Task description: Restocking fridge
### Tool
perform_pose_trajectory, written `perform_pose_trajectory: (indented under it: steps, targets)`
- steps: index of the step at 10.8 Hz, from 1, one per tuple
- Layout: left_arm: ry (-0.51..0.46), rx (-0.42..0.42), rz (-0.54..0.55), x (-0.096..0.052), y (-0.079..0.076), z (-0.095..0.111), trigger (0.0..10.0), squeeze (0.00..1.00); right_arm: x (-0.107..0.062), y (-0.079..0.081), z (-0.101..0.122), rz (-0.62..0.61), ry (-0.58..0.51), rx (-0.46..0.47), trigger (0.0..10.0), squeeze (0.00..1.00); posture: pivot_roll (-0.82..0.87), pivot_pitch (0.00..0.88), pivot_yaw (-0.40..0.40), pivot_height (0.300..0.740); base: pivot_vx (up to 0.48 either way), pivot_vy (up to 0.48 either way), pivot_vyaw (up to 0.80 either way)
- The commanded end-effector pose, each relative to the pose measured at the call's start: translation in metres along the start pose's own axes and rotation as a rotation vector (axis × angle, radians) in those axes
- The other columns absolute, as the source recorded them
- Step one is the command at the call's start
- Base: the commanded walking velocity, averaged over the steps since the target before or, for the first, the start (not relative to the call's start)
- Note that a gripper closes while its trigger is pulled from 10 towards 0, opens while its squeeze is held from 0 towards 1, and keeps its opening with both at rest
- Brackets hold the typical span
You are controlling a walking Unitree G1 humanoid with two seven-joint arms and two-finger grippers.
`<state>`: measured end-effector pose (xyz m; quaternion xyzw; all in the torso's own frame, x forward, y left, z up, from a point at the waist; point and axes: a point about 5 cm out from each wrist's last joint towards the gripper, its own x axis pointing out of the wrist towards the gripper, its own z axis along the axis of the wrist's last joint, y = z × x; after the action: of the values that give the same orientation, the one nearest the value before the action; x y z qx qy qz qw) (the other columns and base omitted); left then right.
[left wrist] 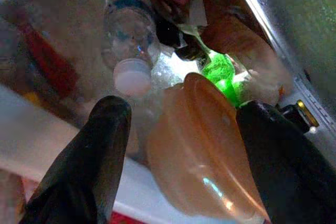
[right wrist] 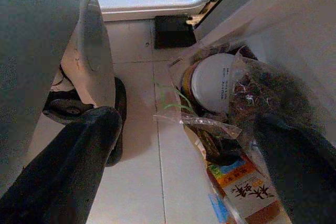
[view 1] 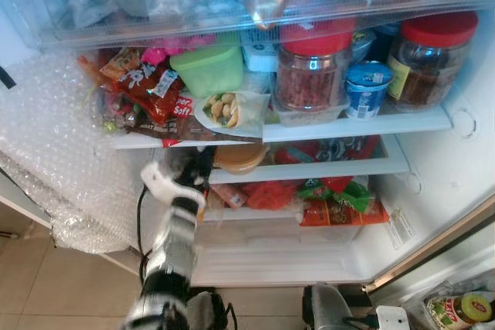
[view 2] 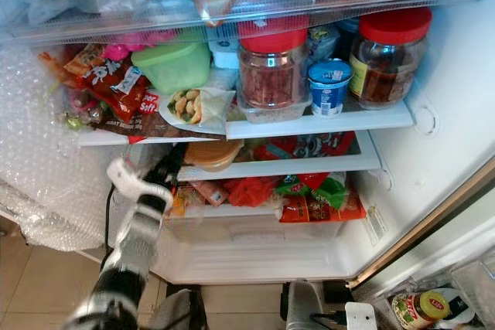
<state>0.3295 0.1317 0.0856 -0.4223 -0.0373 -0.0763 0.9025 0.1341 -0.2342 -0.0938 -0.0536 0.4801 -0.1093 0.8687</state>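
The fridge stands open before me. My left gripper (view 1: pixel 194 166) reaches onto the middle shelf (view 1: pixel 325 169), at the left side of a round orange-brown lidded tub (view 1: pixel 241 158). In the left wrist view the tub (left wrist: pixel 205 156) lies between the two black fingers (left wrist: pixel 105 145), which are open; the far finger is close against its rim. A clear bottle with a white cap (left wrist: pixel 128 35) lies behind it. My right gripper (right wrist: pixel 189 121) hangs open over the tiled floor, beside a bag of groceries (right wrist: pixel 247 129).
The upper shelf holds two red-lidded jars (view 1: pixel 313 67) (view 1: pixel 429 56), a yogurt cup (view 1: pixel 366 86), a green box (view 1: pixel 207 69), a wrap (view 1: pixel 227 110) and snack packets. More packets (view 1: pixel 332 200) lie below. Bubble wrap (view 1: pixel 54 152) hangs at the left. Jars (view 1: pixel 460 307) stand in the open door's shelf.
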Motion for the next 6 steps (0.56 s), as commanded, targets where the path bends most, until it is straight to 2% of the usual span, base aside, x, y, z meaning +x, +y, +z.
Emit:
perform_pose_trajectory:
  steps: [1,4,6]
  targets:
    - [0.025,0.057,-0.013,-0.005,0.002,0.002,10.0,0.00,-0.001,0.008,-0.005,0.023,0.018,0.009,10.0,0.00,-0.17,0.099,0.135,0.637,0.000,0.000,0.00]
    - [0.116,0.363,-0.161,-0.026,0.004,0.006,10.0,0.00,-0.001,0.008,-0.004,0.022,0.015,0.011,10.0,0.00,-0.16,0.103,0.138,0.637,0.000,0.000,0.00]
    - [0.141,0.452,-0.209,-0.032,0.004,0.011,10.0,0.00,-0.001,0.008,-0.004,0.019,0.015,0.013,10.0,0.00,-0.16,0.100,0.137,0.637,0.000,0.000,0.00]
